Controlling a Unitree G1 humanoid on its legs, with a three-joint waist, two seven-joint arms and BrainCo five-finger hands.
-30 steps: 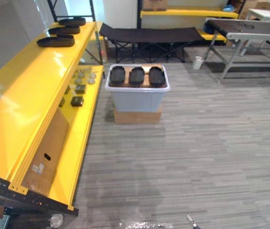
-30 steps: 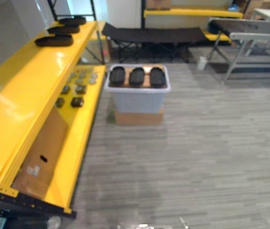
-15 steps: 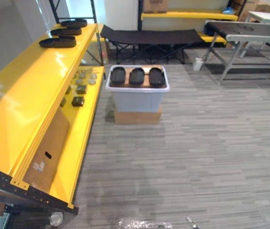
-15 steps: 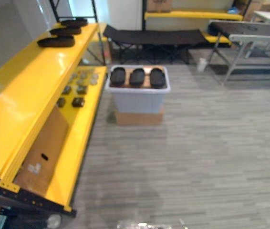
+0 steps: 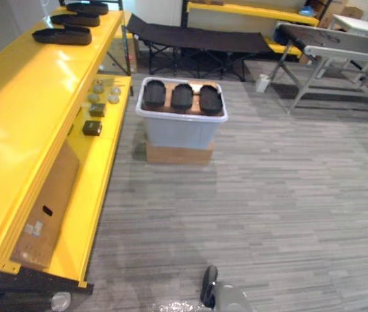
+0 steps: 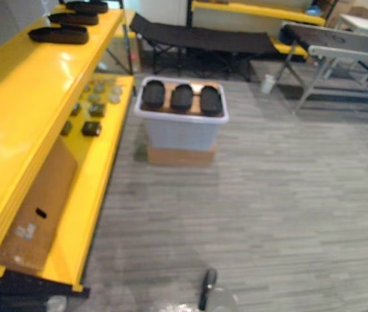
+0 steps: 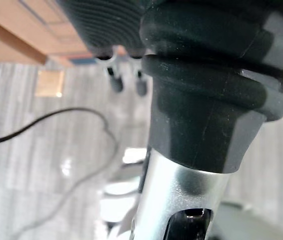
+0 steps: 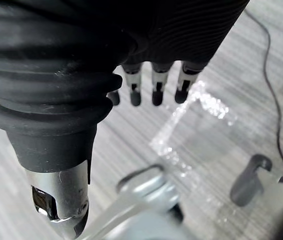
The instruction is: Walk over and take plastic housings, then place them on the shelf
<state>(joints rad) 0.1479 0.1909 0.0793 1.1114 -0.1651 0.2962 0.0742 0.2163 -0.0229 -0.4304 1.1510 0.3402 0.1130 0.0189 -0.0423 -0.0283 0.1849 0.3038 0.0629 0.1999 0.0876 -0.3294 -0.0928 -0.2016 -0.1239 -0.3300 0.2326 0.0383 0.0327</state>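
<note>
Three black oval plastic housings [image 5: 182, 96] lie side by side on top of a pale grey bin [image 5: 181, 129] that stands on the floor ahead of me. Three more black housings [image 5: 62, 36] rest at the far end of the yellow shelf top [image 5: 21, 110] on the left. In the left wrist view my left hand [image 7: 115, 80] hangs over the floor with relaxed fingers, holding nothing. My right hand [image 8: 155, 85] also points down at the grey floor, fingers straight and empty.
The bin sits on a flat cardboard box [image 5: 179, 153]. The yellow rack's lower shelf holds small dark parts [image 5: 93, 127] and a cardboard sheet [image 5: 44, 201]. A black folding cot [image 5: 197, 42] and a grey metal table [image 5: 333, 45] stand behind. Grey plank floor lies between me and the bin.
The whole picture has shifted and the bin looks slightly larger, so the camera has moved closer. The housings, bin and shelf stay where they were.
</note>
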